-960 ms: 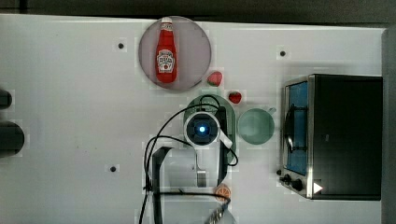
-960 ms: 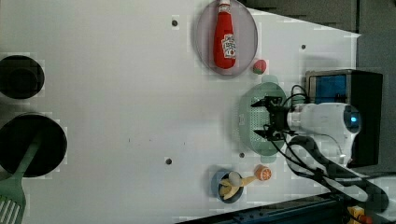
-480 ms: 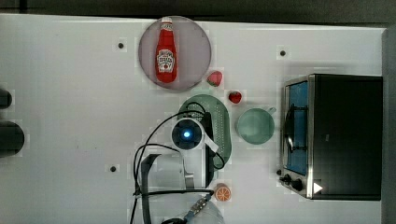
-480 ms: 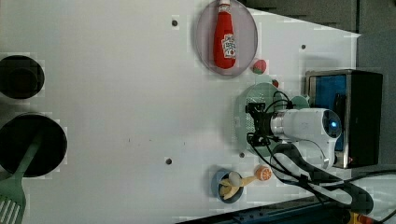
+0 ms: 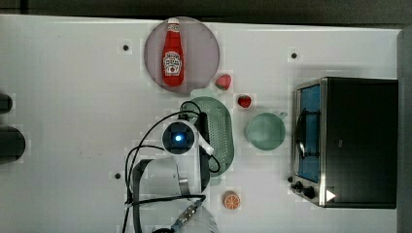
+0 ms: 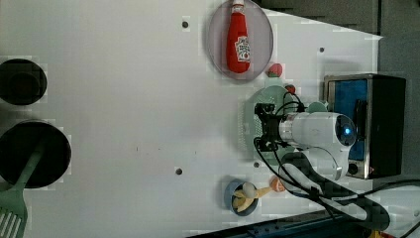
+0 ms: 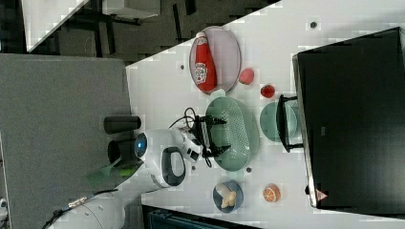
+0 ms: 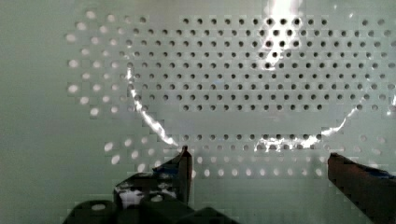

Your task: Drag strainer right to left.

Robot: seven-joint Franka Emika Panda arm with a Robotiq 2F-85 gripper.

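Gripper (image 7: 213, 137): jaws spread wide, holding nothing, set inside the strainer (image 7: 239, 133) bowl. Strainer: pale green, perforated, on the white table (image 5: 73, 97); in the top view, left of the green cup (image 5: 265, 131), below the ketchup plate (image 5: 204, 48).

A white table (image 5: 73, 121) with small dark holes fills the scene; beyond its far edge lies dark, perhaps grey, floor (image 7: 62, 90).
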